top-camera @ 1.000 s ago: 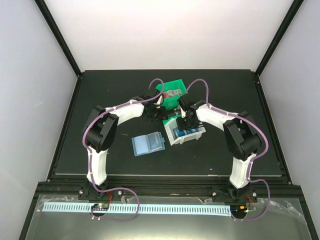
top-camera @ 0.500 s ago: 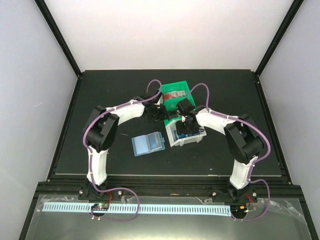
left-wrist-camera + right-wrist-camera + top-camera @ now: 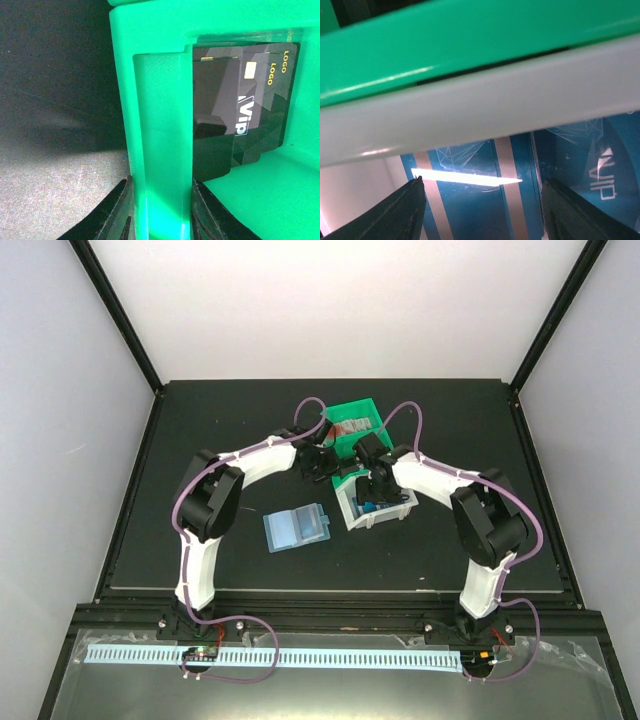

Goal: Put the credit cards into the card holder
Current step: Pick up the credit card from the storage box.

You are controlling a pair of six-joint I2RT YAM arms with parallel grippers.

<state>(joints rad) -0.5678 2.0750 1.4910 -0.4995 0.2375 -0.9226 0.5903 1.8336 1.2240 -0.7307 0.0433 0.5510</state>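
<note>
Now the right claw (image 3: pixel 484 200) has widened, released, above blue plastic credit cards (image 3: pixel 570 155) in the white plastic bin (image 3: pixel 470 110). The left claw (image 3: pixel 162 202) has clenched on the green plastic bin (image 3: pixel 160 100). Unmoved and unfilled, the teal booklet-like card holder (image 3: pixel 297 528) lies on the worktop (image 3: pixel 200 420).

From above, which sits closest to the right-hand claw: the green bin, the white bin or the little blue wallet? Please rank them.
1. White bin: the right gripper hangs right over it, fingers pointing in.
2. Green bin: just beyond the white one, toward the back.
3. Card holder: lying apart on the table, off to the left.
</note>
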